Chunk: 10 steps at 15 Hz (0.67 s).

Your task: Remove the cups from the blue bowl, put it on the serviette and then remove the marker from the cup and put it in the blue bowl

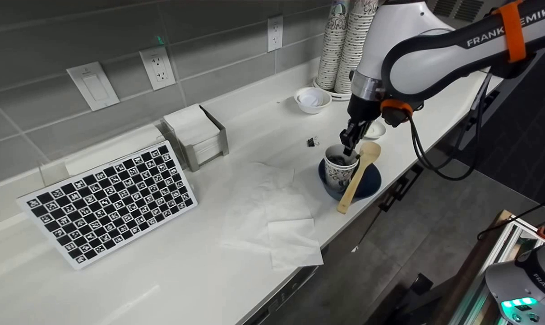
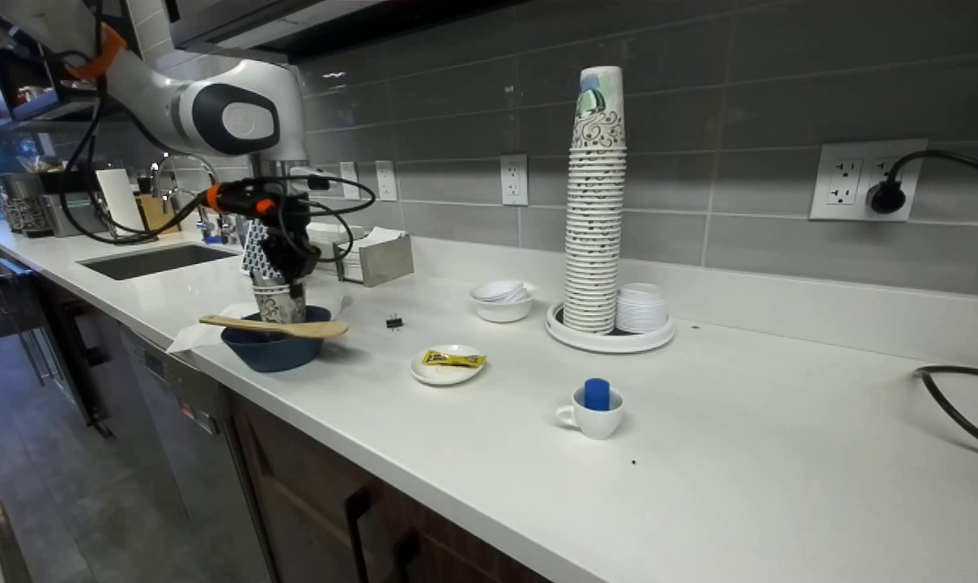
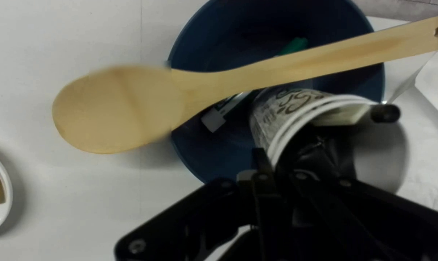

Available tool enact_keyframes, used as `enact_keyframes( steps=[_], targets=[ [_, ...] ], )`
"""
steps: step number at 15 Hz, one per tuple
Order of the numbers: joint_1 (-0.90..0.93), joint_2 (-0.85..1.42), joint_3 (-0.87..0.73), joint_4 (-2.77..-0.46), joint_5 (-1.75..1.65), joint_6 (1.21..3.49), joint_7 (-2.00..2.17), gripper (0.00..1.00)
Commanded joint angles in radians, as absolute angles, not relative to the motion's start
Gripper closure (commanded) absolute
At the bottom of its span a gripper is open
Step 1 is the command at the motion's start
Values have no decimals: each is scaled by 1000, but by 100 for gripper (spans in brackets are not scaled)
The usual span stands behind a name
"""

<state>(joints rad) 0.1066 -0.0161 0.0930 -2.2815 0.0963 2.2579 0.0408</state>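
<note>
While a lift presumably comes next | cups (image 1: 338, 178) just below-left of end effector (image 1: 348, 150), near upright in blue bowl (image 1: 371, 179) | end effector narrow, astride right rim; firm hold can't be made out | serviette (image 1: 254, 203) left of bowl

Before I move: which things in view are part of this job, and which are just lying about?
Job:
patterned cups in the blue bowl
rumpled serviette
marker in the patterned cups

Lying about:
wooden spoon across the blue bowl
binder clip
chequered board
yellow packet on a small plate
stacked paper cups
napkin holder
blue-topped item in the white mug
</note>
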Motion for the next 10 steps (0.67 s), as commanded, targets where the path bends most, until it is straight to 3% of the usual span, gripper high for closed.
enact_keyframes(
  steps=[1, 10],
  targets=[
    [106, -30, 97, -2262, 125, 2247, 15, 99],
    [90, -125, 70, -2223, 162, 2177, 5, 99]
  ],
)
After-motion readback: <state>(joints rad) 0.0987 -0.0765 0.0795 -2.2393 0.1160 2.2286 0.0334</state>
